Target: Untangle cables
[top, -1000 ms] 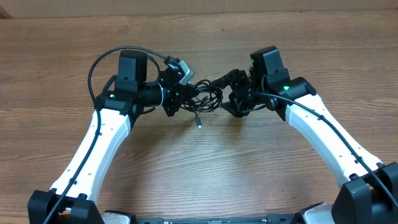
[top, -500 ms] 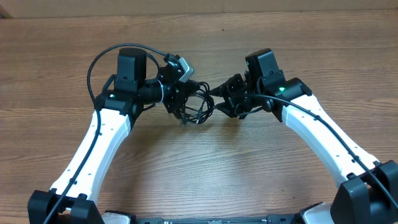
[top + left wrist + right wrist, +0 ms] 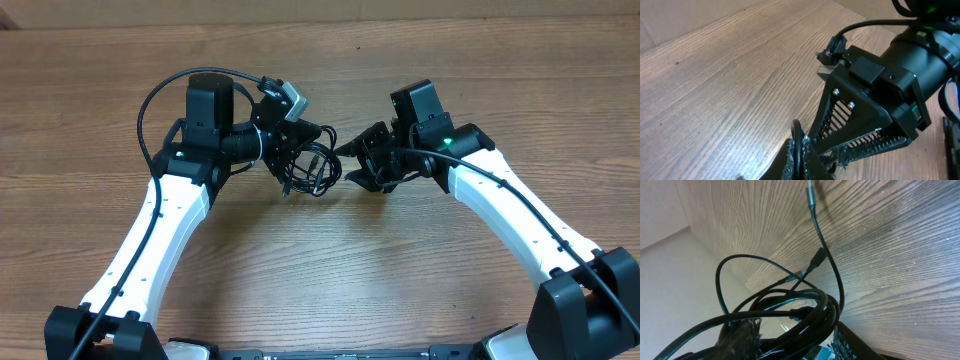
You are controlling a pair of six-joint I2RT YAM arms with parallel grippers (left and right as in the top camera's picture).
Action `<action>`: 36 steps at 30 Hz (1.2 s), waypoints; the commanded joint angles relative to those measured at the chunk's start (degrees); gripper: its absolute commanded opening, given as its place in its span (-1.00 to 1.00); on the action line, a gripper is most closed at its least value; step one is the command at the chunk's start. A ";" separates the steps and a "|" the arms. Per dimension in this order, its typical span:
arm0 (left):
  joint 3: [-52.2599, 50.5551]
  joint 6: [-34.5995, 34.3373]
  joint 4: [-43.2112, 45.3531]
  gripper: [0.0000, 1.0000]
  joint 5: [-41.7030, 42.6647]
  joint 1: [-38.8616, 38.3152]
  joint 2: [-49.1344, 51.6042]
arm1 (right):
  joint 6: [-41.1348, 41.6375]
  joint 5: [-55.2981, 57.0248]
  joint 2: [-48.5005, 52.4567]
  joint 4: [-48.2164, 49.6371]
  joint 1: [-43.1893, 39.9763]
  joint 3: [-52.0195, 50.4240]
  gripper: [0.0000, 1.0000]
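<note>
The cables (image 3: 312, 170) form a tangle of thin black loops hanging between my two grippers at mid-table. My left gripper (image 3: 292, 160) is shut on one strand, which shows pinched upright between its pads (image 3: 799, 162). My right gripper (image 3: 358, 166) faces it from the right, tips almost touching, and its ribbed fingers (image 3: 840, 117) fill the left wrist view. In the right wrist view a bundle of several loops (image 3: 805, 307) hangs just in front of the right gripper's (image 3: 792, 341) open jaws. A silver-tipped plug (image 3: 810, 192) and a black plug (image 3: 817, 257) dangle over the wood.
The wooden table (image 3: 330, 270) spreads all round the tangle. A thick black arm wire (image 3: 150, 100) arches out to the left of the left wrist. Both white arms reach in from the near edge.
My right gripper has moved left and narrowed its jaws beside the loops. The plug end that hung below is drawn up into the tangle. The left gripper stays shut.
</note>
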 commanded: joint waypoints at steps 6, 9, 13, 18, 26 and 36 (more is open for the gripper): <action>0.87 -11.63 0.79 -0.92 0.26 0.15 -0.70 | 0.00 -0.70 0.13 0.48 0.66 0.02 -0.08; 0.87 -16.74 1.97 -0.92 0.26 0.15 -0.70 | 0.02 -0.72 0.13 0.50 0.66 0.02 -0.08; 0.87 -22.23 3.19 -0.92 -0.79 -0.20 -0.70 | 0.04 -1.38 0.13 0.81 0.66 0.02 -0.07; 0.87 -26.93 3.26 -0.92 -7.37 -2.27 -0.70 | 0.07 -3.08 0.13 2.23 0.66 0.02 -0.07; 0.90 -28.81 6.43 -0.91 -12.02 -6.32 -0.70 | 0.28 -3.30 0.13 2.21 0.66 0.02 0.00; 0.87 -51.45 11.52 -0.91 -23.12 -6.69 -0.72 | 0.44 -3.48 0.13 2.16 0.66 0.02 0.03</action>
